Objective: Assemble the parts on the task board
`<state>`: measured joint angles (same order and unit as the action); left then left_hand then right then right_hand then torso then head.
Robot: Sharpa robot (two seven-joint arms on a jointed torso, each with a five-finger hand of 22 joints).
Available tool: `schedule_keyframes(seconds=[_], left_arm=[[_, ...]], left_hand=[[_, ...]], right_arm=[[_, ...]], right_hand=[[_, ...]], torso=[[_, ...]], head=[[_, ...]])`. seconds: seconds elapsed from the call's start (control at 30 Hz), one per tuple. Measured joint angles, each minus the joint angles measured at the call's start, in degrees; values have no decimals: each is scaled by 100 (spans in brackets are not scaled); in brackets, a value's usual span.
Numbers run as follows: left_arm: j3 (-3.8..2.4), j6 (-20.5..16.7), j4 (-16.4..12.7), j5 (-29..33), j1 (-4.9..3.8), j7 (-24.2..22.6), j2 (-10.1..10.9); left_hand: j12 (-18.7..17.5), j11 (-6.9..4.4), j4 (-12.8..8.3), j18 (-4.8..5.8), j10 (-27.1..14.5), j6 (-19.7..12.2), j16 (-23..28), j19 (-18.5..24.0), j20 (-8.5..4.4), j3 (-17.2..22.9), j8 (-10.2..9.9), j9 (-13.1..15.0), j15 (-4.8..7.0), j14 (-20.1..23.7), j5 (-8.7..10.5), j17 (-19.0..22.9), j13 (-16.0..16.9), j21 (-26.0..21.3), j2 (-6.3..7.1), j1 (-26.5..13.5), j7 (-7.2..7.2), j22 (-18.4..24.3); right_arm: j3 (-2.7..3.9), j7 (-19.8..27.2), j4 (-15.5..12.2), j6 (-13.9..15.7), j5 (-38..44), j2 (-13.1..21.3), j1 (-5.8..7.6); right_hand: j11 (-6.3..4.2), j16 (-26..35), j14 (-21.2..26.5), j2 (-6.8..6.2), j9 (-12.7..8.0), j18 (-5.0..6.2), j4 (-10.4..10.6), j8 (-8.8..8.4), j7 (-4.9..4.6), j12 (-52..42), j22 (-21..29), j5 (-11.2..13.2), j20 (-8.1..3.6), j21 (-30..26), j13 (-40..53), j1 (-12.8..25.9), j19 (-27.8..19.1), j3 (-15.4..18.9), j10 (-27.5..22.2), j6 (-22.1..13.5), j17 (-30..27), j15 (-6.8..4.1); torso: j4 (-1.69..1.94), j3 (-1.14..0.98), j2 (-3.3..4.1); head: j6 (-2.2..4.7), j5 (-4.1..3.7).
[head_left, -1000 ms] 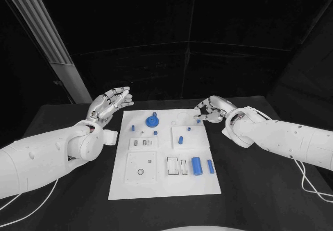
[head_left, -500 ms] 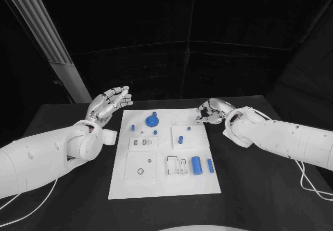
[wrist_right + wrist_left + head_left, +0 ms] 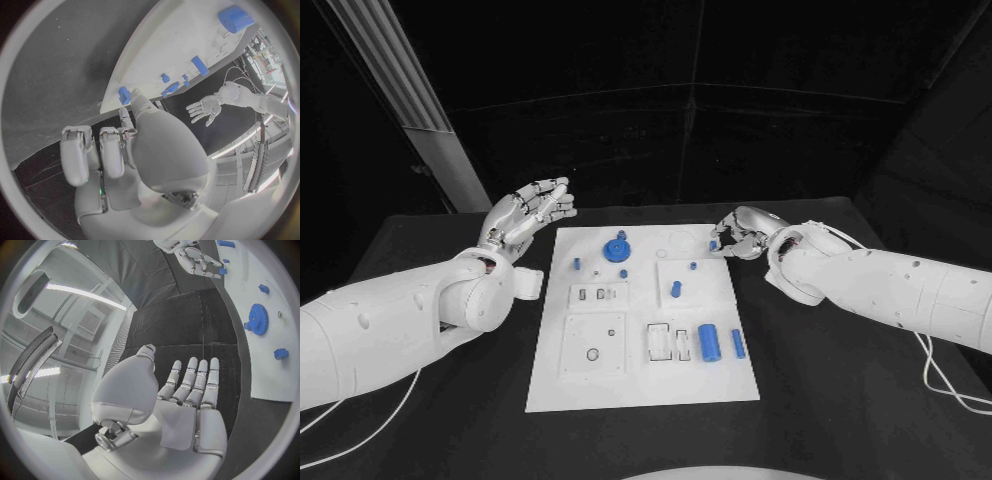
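The white task board [image 3: 632, 385] lies in the middle of the black table. On it are a blue gear [image 3: 616, 248], a thick blue cylinder [image 3: 708, 343], a slimmer blue pin [image 3: 737, 345] and several small blue pegs. My right hand [image 3: 740, 232] is at the board's far right corner. Its thumb and a fingertip [image 3: 134, 97] pinch a small blue part [image 3: 713, 244], also visible in the right wrist view [image 3: 124, 94], while its other fingers curl in. My left hand [image 3: 531, 215] hangs open above the table beside the far left corner, holding nothing, fingers [image 3: 199, 380] straight.
Bare black table surrounds the board on the left, right and near sides. Pale rectangular inserts [image 3: 594, 343] with slots sit in the board's near half. A slanted metal post [image 3: 423, 110] stands behind the left arm.
My right hand has drawn slightly toward the board's right edge, and the small blue part at its fingertips has shifted a little toward the far edge. The left hand has stayed still.
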<state>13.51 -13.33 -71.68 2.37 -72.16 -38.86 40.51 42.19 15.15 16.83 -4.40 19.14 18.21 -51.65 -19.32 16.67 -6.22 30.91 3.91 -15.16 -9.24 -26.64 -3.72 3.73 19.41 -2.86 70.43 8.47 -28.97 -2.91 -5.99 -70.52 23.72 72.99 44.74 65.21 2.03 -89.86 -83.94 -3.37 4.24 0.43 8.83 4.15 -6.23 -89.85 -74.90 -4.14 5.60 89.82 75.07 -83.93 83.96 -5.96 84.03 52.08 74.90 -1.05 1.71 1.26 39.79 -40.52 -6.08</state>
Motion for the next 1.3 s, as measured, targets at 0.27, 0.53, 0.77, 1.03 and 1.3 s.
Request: schedule_keyframes(seconds=[0.27,0.53,0.77,1.03,1.3], left_arm=[[0,0,-8,0,0,0,14],[0,0,-18,0,0,0,20],[0,0,-22,0,0,0,26],[0,0,-25,0,0,0,29],[0,0,-27,0,0,0,31]], left_hand=[[0,0,0,0,0,0,0,0,0,0,0,0,0,0,0,0,0,0,0,0,0,-1],[0,0,0,0,0,0,0,0,0,0,0,0,21,21,0,0,0,0,0,0,0,-1],[0,0,0,0,0,0,0,0,0,0,28,0,21,21,0,0,0,0,0,0,0,-1],[0,0,0,0,0,0,0,0,0,0,28,0,21,21,0,0,0,0,0,0,0,-2],[0,0,-16,0,0,0,0,0,0,-16,28,0,21,21,0,0,0,0,0,0,0,-2]], right_arm=[[0,-141,75,-101,60,-75,-16],[1,-225,121,-181,115,-119,-19],[2,-264,146,-222,160,-146,-19],[2,-285,155,-230,186,-169,-19],[2,-289,151,-224,195,-172,-20]], right_hand=[[-41,0,-5,71,6,0,-33,0,42,0,0,0,-32,0,0,-71,8,-33,0,42,0,-5],[-82,0,0,75,5,0,-93,0,51,0,0,-245,-59,0,2,-150,21,-94,0,51,0,-41],[-83,0,-20,75,15,0,-93,23,122,0,0,-245,-79,0,-1,-149,1,-94,-1,123,0,-61],[-123,0,1,123,29,0,-93,46,148,0,0,-245,-79,0,-2,-148,1,-94,1,241,0,-81],[-123,0,1,155,29,0,-93,46,140,0,0,-218,-105,0,-2,-116,17,-94,1,249,0,-81]], torso=[[-1,0,0],[-3,-1,0],[-7,0,0],[-7,1,-3],[-7,1,-3]], head=[[-22,13],[-53,26],[-68,30],[-89,31],[-105,31]])
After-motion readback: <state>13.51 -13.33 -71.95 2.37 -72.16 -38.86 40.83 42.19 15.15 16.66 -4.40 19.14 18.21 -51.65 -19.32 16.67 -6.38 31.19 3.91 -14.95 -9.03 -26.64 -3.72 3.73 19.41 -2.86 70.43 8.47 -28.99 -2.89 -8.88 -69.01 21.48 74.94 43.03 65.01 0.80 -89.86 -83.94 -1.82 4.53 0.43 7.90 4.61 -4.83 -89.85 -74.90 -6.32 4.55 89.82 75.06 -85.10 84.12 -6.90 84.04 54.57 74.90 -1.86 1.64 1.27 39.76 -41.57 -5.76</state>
